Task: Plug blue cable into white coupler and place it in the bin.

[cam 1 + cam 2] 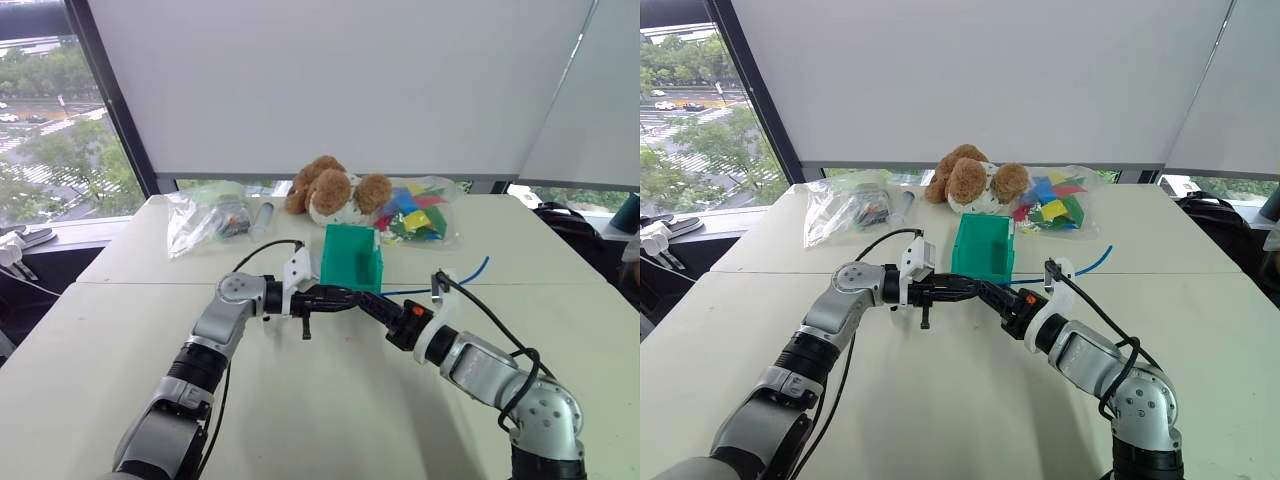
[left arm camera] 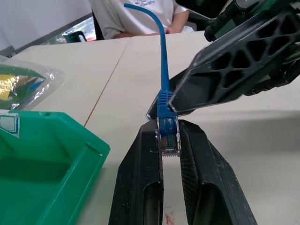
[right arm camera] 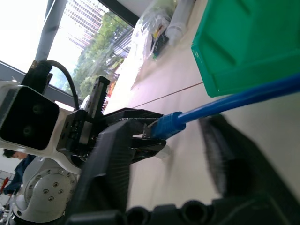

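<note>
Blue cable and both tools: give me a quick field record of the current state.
blue cable: clear plug end clamped between the left tool fingers, cord running off across the table
left tool: shut on the plug
right tool: at the cable's blue boot beside the left tool; fingers on either side of it, grip cannot be told
white coupler: cannot make it out
bin: green, open top, on the table just behind both tools; cable not in it
behind bin: teddy bear, clear bags
</note>
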Controlling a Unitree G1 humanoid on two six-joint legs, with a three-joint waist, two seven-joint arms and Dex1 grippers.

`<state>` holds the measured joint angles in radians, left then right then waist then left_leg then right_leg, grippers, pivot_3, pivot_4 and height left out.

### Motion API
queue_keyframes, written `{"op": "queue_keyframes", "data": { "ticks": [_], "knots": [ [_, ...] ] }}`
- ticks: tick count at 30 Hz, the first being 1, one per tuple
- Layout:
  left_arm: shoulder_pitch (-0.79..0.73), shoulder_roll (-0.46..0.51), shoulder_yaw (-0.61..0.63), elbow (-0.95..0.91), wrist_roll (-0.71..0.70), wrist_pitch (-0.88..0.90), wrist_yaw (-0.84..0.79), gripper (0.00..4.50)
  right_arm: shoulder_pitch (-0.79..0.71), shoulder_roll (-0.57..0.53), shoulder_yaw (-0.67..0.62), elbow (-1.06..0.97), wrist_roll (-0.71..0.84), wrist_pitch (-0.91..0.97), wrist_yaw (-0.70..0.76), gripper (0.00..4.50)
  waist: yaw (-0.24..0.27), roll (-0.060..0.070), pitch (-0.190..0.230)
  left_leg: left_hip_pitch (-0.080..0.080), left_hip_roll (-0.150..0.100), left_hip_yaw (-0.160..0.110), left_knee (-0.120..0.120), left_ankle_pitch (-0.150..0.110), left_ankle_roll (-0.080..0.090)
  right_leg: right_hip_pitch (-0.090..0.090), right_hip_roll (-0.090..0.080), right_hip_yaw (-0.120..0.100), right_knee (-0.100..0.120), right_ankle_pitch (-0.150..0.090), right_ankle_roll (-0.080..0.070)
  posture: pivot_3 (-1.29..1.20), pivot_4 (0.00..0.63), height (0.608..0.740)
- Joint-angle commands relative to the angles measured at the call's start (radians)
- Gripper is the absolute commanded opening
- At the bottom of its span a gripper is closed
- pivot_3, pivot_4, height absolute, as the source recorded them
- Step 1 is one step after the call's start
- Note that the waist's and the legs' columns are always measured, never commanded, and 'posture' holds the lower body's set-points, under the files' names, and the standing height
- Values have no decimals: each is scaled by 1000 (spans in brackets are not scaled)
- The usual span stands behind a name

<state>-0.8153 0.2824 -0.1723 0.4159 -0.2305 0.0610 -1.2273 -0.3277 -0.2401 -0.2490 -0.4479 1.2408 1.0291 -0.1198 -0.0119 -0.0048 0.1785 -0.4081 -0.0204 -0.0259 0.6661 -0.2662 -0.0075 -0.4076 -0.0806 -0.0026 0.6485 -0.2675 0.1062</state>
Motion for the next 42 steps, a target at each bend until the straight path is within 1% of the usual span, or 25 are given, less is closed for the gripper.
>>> {"op": "queue_keyframes", "data": {
  "ticks": [1, 2, 8, 10, 11, 13, 17, 19, 22, 23, 25, 26, 28, 30, 34, 37, 42],
  "knots": [
    [0, 4, 3, -37, -8, -7, -1, 0, -14, -10, 7, -29, 39, -28, 5, 210, 0, 0, 0, 0, 0, 0, 0, 0, 0, 0, 0, 0, 0, 0, 0, 0, 150, 740],
    [-1, 4, 2, -37, -8, -7, 0, 0, -13, -12, 10, -29, 42, -30, 5, 97, 0, 0, 0, 0, 0, 0, 0, 0, 0, 0, 0, 0, 0, 0, 0, 0, 150, 740],
    [-4, 3, 2, -39, -12, 6, 1, 0, -21, -24, 27, -38, 59, -36, -2, 97, 0, 0, 0, 0, 0, 0, 0, 0, 0, 0, 0, 0, 0, 0, 0, 0, 150, 740],
    [-1, 10, 6, -51, -23, 34, -4, 1004, -28, -31, 25, -37, 65, -38, -5, 0, 0, 0, 0, 0, 0, 0, 0, 0, 0, 0, 0, 0, 0, 0, 0, 0, 150, 740],
    [4, 19, 10, -64, -32, 55, -10, 1262, -33, -37, 24, -35, 68, -41, -6, 0, -1, 0, 0, 0, 0, 0, 0, 0, 0, 0, 0, 0, 0, 0, 0, 0, 150, 740],
    [18, 40, 18, -98, -44, 91, -20, 2395, -46, -49, 21, -29, 74, -46, -6, 0, -2, 0, 0, 0, 0, 0, 0, 0, 0, 0, 0, 0, 0, 0, 0, 0, 150, 740],
    [66, 115, 52, -186, -60, 148, -2, 4427, -74, -84, 18, -16, 72, -59, 9, 0, -4, 0, 0, 0, 1, 0, -1, 0, 0, -1, 0, 0, 0, 0, 0, 0, 150, 740],
    [96, 175, 88, -235, -74, 185, 13, 4480, -95, -131, 33, -19, 35, -57, 53, 0, -6, 0, 0, 0, 1, 0, -1, 0, 0, -1, 0, 0, 0, 0, 0, 0, 150, 740],
    [127, 249, 136, -283, -92, 228, 34, 4480, -119, -261, 117, -55, -100, -58, 187, 0, -4, 1, 0, 0, 1, 0, -1, 0, 0, -1, 0, 1, 0, 0, 0, 0, 150, 740],
    [138, 283, 162, -292, -99, 241, 38, 4480, -131, -334, 180, -77, -180, -76, 264, 0, -2, 1, 0, 0, 1, 0, -1, 0, 0, -1, 0, 1, -1, 0, 0, 0, 150, 740],
    [155, 337, 196, -297, -102, 251, 43, 4480, -154, -430, 269, -88, -295, -121, 400, 0, -1, 1, 1, 0, 0, 1, -1, 0, 0, -1, 0, 0, -1, 0, 0, 0, 150, 740],
    [164, 362, 208, -290, -96, 243, 46, 4480, -171, -468, 307, -85, -345, -151, 467, 0, -1, 1, 1, 0, 1, 0, -1, 0, 0, -1, 0, 0, -2, 0, 0, 0, 150, 740],
    [180, 408, 219, -245, -66, 203, 51, 4480, -210, -509, 367, -63, -425, -214, 585, 0, -2, 1, 1, 0, 0, 1, -1, 0, 0, -1, 0, 0, -2, 0, 0, 0, 150, 740],
    [194, 431, 214, -200, -40, 163, 54, 4480, -240, -516, 402, -33, -482, -255, 658, 0, -2, 1, 1, 0, 1, 0, -1, 0, 0, -1, 0, 0, -2, 0, 0, 0, 150, 740],
    [210, 425, 195, -131, -26, 126, 55, 4480, -269, -503, 434, 12, -565, -301, 741, 0, 3, 0, 1, 0, 1, 0, -1, 0, 0, -1, 0, 0, -2, 0, 0, 0, 150, 740],
    [226, 375, 181, -58, -21, 83, 65, 4480, -277, -486, 435, 28, -598, -315, 771, 0, 5, 0, 1, -1, 0, 1, -1, 0, 0, -1, -1, 0, -2, 0, 0, 0, 150, 740],
    [199, 309, 152, 101, 24, -19, 70, 4480, -261, -461, 416, 26, -626, -306, 785, 0, 2, 0, 1, -1, 0, 1, -1, 0, 0, -1, -1, 0, -2, 0, 0, 0, 150, 740]
  ]
}}
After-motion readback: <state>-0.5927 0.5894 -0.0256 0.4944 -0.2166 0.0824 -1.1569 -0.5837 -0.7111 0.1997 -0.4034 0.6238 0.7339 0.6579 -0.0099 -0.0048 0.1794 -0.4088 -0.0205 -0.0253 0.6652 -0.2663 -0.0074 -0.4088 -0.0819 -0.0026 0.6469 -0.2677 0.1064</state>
